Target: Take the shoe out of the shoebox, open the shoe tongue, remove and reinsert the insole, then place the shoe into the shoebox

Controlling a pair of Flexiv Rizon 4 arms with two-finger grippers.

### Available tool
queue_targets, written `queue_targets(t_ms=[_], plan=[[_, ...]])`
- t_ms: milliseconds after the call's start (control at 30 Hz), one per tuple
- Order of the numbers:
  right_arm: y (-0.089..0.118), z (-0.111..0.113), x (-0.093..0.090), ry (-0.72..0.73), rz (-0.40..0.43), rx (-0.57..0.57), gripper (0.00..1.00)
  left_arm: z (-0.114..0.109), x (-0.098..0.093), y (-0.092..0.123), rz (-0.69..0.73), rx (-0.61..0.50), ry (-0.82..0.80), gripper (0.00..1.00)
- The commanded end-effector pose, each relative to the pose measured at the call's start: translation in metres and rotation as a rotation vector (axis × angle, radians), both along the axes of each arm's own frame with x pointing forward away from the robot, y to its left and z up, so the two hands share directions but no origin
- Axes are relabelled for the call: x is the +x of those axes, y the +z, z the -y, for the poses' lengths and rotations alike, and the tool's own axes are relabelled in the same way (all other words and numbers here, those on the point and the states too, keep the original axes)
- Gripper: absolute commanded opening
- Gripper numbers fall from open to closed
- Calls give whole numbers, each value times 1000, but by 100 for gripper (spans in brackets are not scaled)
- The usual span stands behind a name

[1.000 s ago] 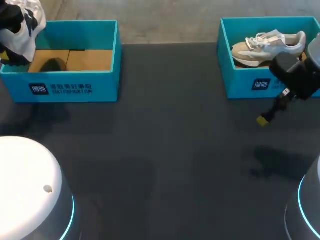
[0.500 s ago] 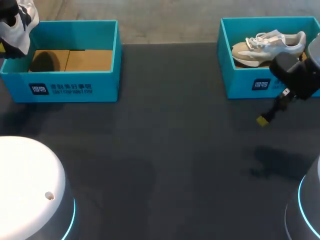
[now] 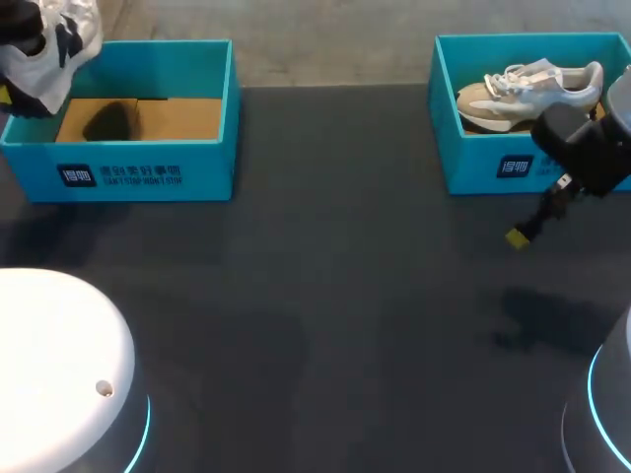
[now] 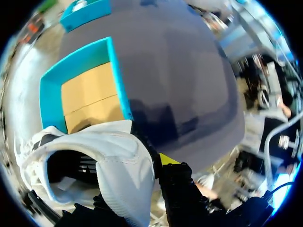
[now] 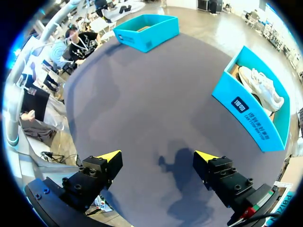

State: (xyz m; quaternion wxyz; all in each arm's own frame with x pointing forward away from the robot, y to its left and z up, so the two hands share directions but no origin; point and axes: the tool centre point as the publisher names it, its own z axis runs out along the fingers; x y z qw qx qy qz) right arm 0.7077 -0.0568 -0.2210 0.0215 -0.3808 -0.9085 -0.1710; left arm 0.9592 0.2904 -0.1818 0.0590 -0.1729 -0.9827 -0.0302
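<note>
Left arm holding a shoe aloft over its box; right arm idle before the second box.

The left claw (image 4: pixel 161 163) is closed on the heel collar of the white shoe (image 4: pixel 109 151); one yellow tip shows outside the collar, the other is hidden. The shoe hangs in the air above the left end wall of the left shoebox (image 3: pixel 148 172), its shadow falling on the cardboard floor inside. The right claw (image 5: pixel 158 158) is spread wide and holds nothing, hovering over the bench (image 3: pixel 325 296) just in front of the right shoebox (image 3: pixel 493 163), apart from its front wall. That box contains a beige shoe (image 3: pixel 527 89) on its side. Both boxes stand at the bench's far edge, well apart, with a broad stretch of dark surface between them.
</note>
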Motion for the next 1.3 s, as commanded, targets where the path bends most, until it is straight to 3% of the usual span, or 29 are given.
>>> queue_targets(t_ms=[33,200,433,533,633,700,1300], plan=[[-1,-1,1,-2,-2,-4,100,-9,6,8,-18,73,-396,0],[-1,-1,1,-2,-2,-4,100,-23,11,10,8,80,-612,0],[-1,-1,1,-2,-2,-4,100,-33,15,16,24,0,-1016,0],[-1,-1,1,-2,-2,-4,100,-34,25,15,7,-42,-1139,0],[-1,-1,1,-2,-2,-4,100,-35,33,13,19,-10,-1251,0],[-1,-1,1,-2,-2,-4,100,-35,39,13,26,28,-1258,0],[-1,-1,1,-2,-2,-4,100,-35,39,13,26,28,-1258,0]])
